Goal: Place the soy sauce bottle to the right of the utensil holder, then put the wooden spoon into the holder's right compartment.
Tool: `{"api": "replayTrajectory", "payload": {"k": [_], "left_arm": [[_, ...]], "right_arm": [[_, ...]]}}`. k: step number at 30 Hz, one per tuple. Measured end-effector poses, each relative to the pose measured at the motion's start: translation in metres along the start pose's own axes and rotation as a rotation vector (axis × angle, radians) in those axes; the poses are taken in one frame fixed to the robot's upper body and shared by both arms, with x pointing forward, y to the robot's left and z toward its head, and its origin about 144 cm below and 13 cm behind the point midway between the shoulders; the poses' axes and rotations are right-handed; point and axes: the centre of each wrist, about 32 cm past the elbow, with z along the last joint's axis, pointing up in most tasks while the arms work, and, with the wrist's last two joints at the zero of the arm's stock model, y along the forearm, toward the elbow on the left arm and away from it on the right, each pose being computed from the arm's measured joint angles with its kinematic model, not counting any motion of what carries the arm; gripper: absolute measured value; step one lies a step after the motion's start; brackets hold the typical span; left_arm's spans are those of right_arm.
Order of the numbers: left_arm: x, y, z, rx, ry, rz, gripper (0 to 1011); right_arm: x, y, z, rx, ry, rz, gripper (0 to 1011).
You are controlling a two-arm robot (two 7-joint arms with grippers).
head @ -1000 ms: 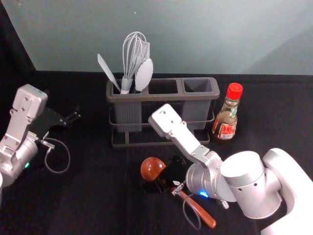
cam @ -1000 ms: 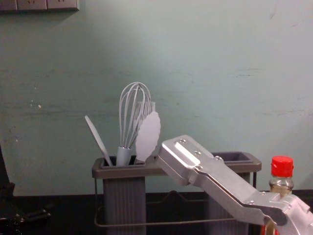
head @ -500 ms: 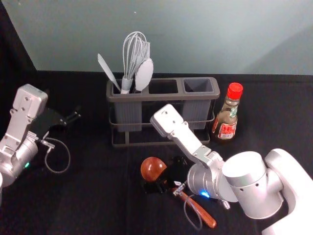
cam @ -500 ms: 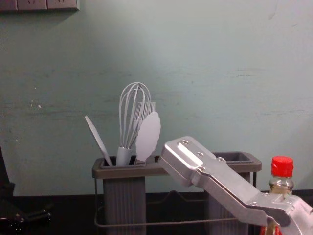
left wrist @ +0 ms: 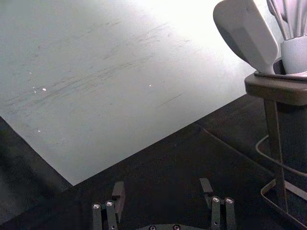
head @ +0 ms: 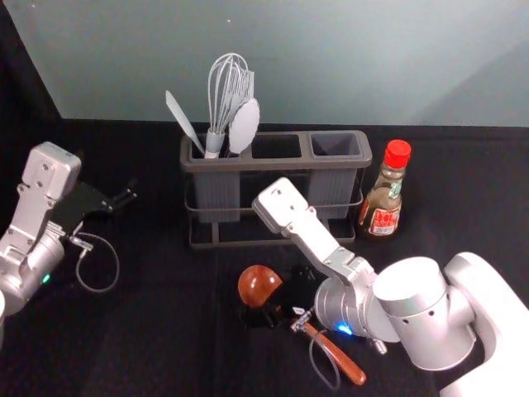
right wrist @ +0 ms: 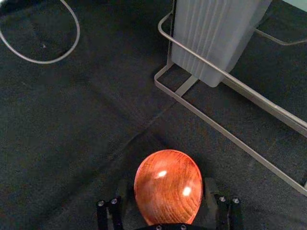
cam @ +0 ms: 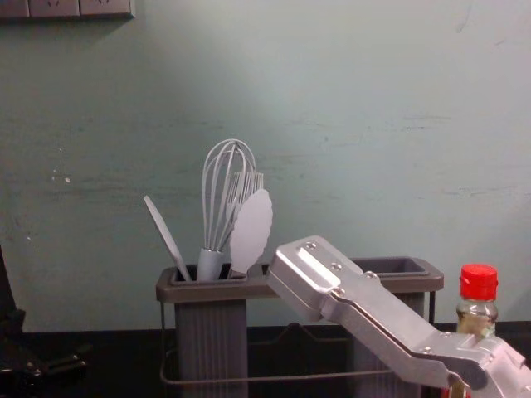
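Wooden spoon (head: 259,285): glossy reddish-brown, round bowl, slim handle, lying before the utensil holder (head: 211,165)
Right gripper (head: 279,291): before the holder, spread open around the spoon's bowl
Left gripper (head: 127,194): left of the holder, parted
Soy sauce bottle (head: 382,198): upright, just right of the holder
Desk (head: 149,331): black-covered, its far edge behind the holder, along the wall (head: 331,66)

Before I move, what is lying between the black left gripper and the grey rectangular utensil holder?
Nothing but bare black cloth lies between the left gripper and the holder; the head view shows this stretch.
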Motion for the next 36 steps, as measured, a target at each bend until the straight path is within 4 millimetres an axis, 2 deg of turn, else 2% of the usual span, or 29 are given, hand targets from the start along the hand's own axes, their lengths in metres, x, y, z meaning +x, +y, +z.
{"api": "replayTrajectory", "payload": {"k": [10, 13, 15, 18, 27, 36], "left_arm": [[0.000, 0.000, 0.000, 0.000, 0.000, 0.000, 1011], [0.000, 0.000, 0.000, 0.000, 0.000, 0.000, 1011], [0.000, 0.000, 0.000, 0.000, 0.000, 0.000, 1011], [0.000, 0.000, 0.000, 0.000, 0.000, 0.000, 1011], [0.000, 0.000, 0.000, 0.000, 0.000, 0.000, 1011], [0.000, 0.000, 0.000, 0.000, 0.000, 0.000, 1011]], "right_arm": [[-0.001, 0.000, 0.002, -0.002, -0.011, -0.004, 997], [-0.001, 0.000, 0.001, -0.003, -0.012, -0.005, 946], [-0.001, 0.000, 0.001, -0.006, -0.010, -0.006, 869], [-0.001, 0.000, 0.000, -0.006, -0.009, -0.007, 836], [-0.001, -0.006, -0.001, 0.009, -0.007, -0.014, 836], [0.000, -0.025, -0.004, 0.062, -0.015, -0.030, 836]]}}
